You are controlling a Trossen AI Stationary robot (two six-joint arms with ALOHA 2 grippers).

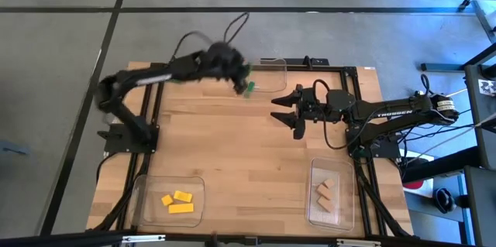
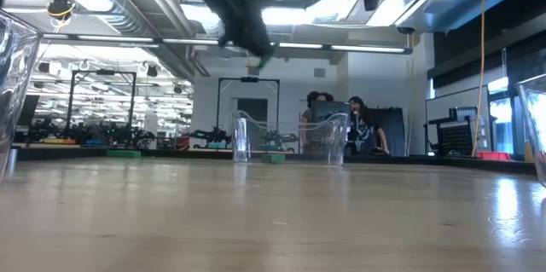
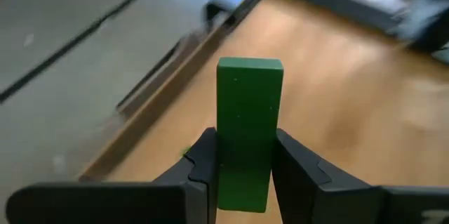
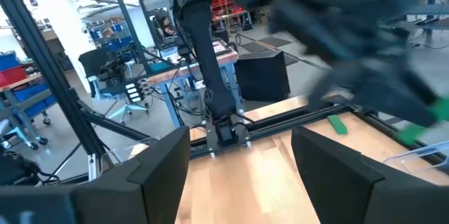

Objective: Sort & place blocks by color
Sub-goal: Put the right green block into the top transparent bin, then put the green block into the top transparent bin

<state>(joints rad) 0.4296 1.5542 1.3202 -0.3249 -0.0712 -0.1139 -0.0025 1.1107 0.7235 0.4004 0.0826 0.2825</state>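
The left gripper (image 3: pixel 242 171) has its fingers (image 3: pixel 203 164) closed on a green block (image 3: pixel 245 126) (held upright), above the far part of the surface (image 1: pixel 232 146) near a clear tray (image 1: pixel 271 73). The right gripper (image 1: pixel 283 111) hovers mid-surface, fingers wide apart and holding nothing.

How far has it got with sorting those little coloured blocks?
Mostly done, it seems. Three yellow blocks lie in one clear tray, tan blocks in another. The left gripper holds a green block near the far tray. The right gripper waits open.
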